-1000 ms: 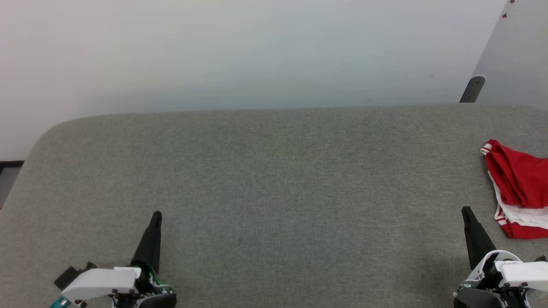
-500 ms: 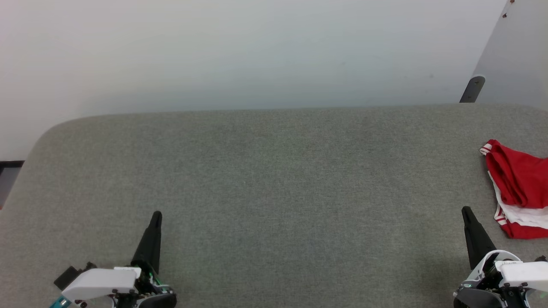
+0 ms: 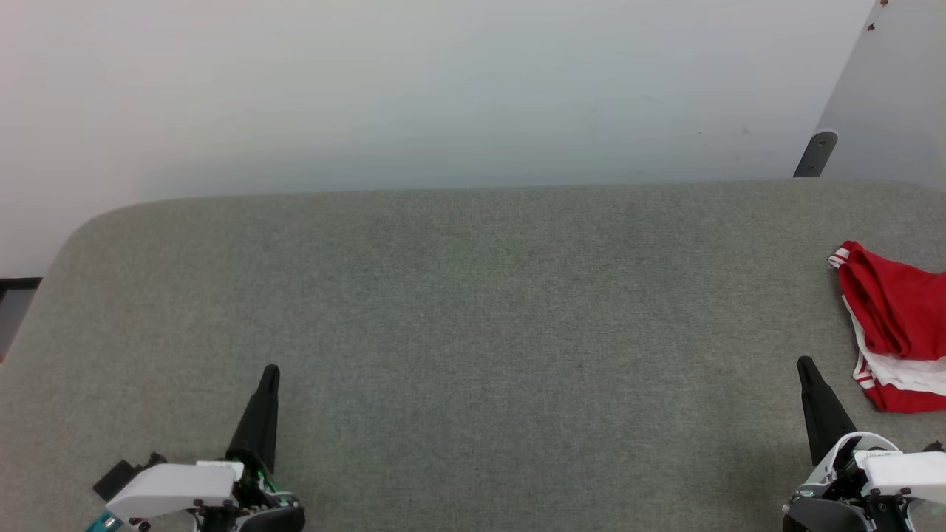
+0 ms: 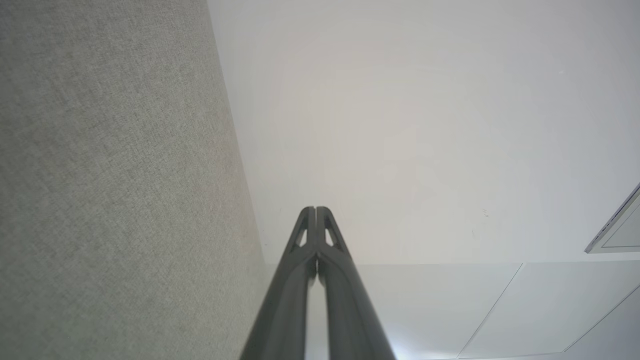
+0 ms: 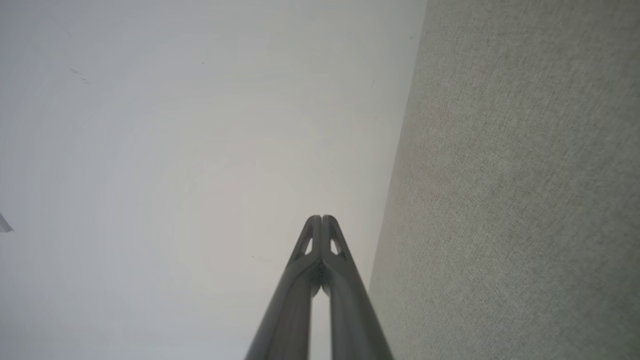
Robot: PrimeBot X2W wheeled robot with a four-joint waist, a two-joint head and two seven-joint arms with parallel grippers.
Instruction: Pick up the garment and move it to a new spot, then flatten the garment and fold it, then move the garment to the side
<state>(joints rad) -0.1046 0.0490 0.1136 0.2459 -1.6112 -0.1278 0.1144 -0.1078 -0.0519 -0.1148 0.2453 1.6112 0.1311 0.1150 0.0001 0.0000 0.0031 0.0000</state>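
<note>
The red garment (image 3: 894, 318) lies folded at the far right of the grey fabric surface (image 3: 473, 310), cut off by the picture's edge; white trim and red-and-white stripes show along its near side. My right gripper (image 3: 804, 363) is shut, low at the right, just left of the garment and apart from it. My left gripper (image 3: 270, 371) is shut at the lower left, far from the garment. In the left wrist view the left gripper (image 4: 316, 209) has its tips pressed together, empty. The right gripper (image 5: 321, 218) in the right wrist view is likewise closed on nothing.
A pale wall (image 3: 414, 89) rises behind the grey surface. A dark bracket (image 3: 816, 154) on a light panel (image 3: 887, 103) stands at the back right. The surface's rounded left corner (image 3: 74, 229) drops off beside a dark strip (image 3: 18, 283).
</note>
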